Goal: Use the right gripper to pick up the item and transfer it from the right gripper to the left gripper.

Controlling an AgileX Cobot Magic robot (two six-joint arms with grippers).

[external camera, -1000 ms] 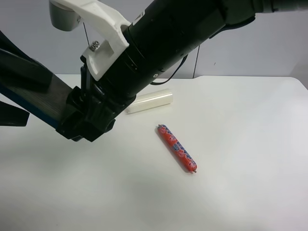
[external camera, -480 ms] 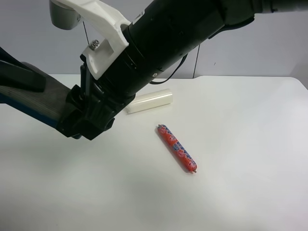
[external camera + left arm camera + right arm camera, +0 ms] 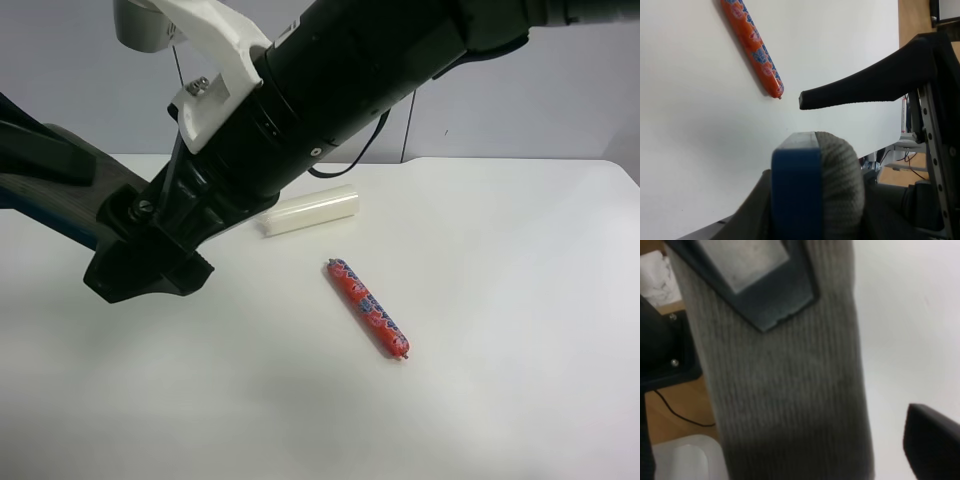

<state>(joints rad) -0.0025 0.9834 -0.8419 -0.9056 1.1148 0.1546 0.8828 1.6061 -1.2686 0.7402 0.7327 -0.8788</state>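
The item (image 3: pixel 105 182), grey felt top and blue base, hangs above the table at the exterior high view's left. The left gripper (image 3: pixel 40 170) is shut on it. In the left wrist view the item (image 3: pixel 815 185) sits between that gripper's jaws. The right gripper (image 3: pixel 140 235), on the thick black arm with the white bracket (image 3: pixel 215 60), is open around the item's other end. In the right wrist view the felt (image 3: pixel 790 390) fills the frame, the left gripper's pad (image 3: pixel 750 265) presses on it, and one right finger (image 3: pixel 932 440) stands apart from it.
A red printed sausage tube (image 3: pixel 368 308) lies on the white table (image 3: pixel 500 300) near the middle; it also shows in the left wrist view (image 3: pixel 751 45). A white translucent roll (image 3: pixel 312 210) lies behind it, close under the right arm.
The left gripper's jaws have closed on the item. The right gripper's jaws have then spread, and its lower jaw has dropped down and to the view's left, away from the item.
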